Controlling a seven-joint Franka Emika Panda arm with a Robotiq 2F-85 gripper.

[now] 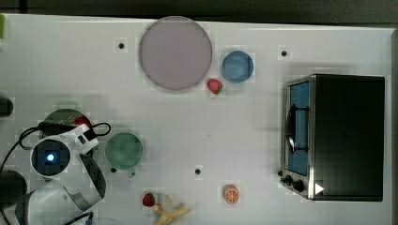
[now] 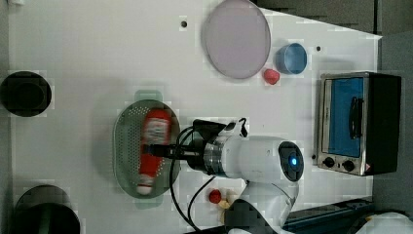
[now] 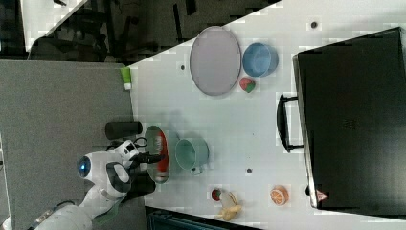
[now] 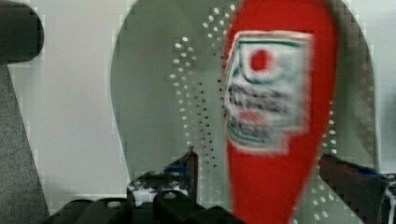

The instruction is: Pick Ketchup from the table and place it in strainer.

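The ketchup (image 2: 155,127), a red squeeze bottle with a whitish label, lies lengthwise inside the strainer (image 2: 127,146), a pale green oval basket with small holes. In the wrist view the ketchup (image 4: 280,93) rests on the perforated floor of the strainer (image 4: 159,93). My gripper (image 4: 259,161) is open, one finger on each side of the bottle's lower half, with a gap showing beside one finger (image 4: 187,170). In the left view the gripper (image 2: 156,150) hovers over the bottle's middle. The top view has my arm covering most of the strainer (image 1: 63,117).
A darker green cup (image 1: 123,150) stands right beside the strainer. Farther off are a greyish-pink plate (image 1: 175,52), a blue bowl (image 1: 237,66), two strawberries (image 1: 215,86) (image 1: 149,199), a banana (image 1: 171,211), an orange half (image 1: 231,193) and a toaster oven (image 1: 338,136). Two black cylinders (image 2: 25,93) (image 2: 44,214) stand to the left of the strainer.
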